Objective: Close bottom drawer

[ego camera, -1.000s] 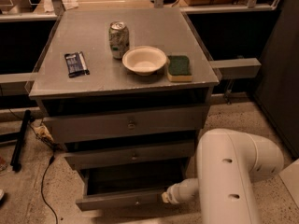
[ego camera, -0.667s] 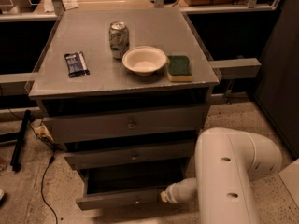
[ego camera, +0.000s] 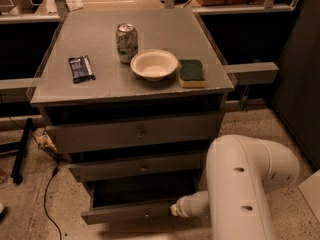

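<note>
Gripper (ego camera: 175, 210): low in the view, at the end of the white arm (ego camera: 245, 184), level with the front of the bottom drawer and at that front's right end.
Gripper state: cannot tell whether released or clenched; nothing seen held.
Contact: tip right up against the drawer front's right end; touching or just short of it, cannot tell.
Bottom drawer (ego camera: 125, 215): just left of the gripper, pulled out from the cabinet, dark inside, flat grey front facing the camera.
Knob (ego camera: 146, 213): small, in the middle of that front, a little to the left of the gripper and apart from it.
Middle drawer (ego camera: 140, 166): above and left of the gripper, standing slightly proud of the cabinet.
Top drawer (ego camera: 135, 133): higher again, pushed in, round knob at its centre.
Cabinet top (ego camera: 165, 29): flat grey surface well above the gripper.
Can (ego camera: 126, 42): upright on the cabinet top, far above the gripper and to its left.
Bowl (ego camera: 154, 64): pale, just beside the can, nearer the front edge.
Sponge (ego camera: 191, 72): green over yellow, just right of the bowl, almost straight above the gripper.
Dark packet (ego camera: 81, 68): flat on the top, well left of the can.
Cable (ego camera: 47, 199): thin and black on the speckled floor (ego camera: 30, 214), well left of the gripper, beyond the drawer.
</note>
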Robot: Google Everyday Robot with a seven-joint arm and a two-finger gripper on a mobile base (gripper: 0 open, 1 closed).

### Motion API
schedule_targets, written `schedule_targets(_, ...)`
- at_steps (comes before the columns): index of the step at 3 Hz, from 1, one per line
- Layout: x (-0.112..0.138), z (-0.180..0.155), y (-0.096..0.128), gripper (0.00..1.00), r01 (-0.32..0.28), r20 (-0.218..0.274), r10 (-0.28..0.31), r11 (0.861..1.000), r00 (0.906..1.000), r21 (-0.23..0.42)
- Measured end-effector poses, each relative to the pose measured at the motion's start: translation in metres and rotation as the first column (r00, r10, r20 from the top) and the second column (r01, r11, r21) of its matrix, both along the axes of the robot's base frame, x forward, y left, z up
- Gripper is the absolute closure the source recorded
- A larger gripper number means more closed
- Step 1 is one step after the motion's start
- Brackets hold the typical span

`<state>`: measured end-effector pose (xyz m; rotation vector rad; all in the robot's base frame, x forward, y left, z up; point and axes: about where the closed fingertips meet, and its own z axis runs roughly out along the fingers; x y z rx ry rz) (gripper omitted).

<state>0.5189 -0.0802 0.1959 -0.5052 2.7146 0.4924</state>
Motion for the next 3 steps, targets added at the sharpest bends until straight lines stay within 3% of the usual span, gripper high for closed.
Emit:
schedule_targets(1,-0.02,-0.008,-0.006,1.0,-0.001,-0.034,0.001,1.0,0.9994,-0.012)
schedule_targets(2,-0.066,-0.04,-0.04,1.0,0.081,-0.143,-0.088,0.995,0.9858,-0.057)
schedule_targets(3,-0.065,-0.04,-0.039,1.0,0.081,-0.143,-0.088,0.995,0.9858,-0.057)
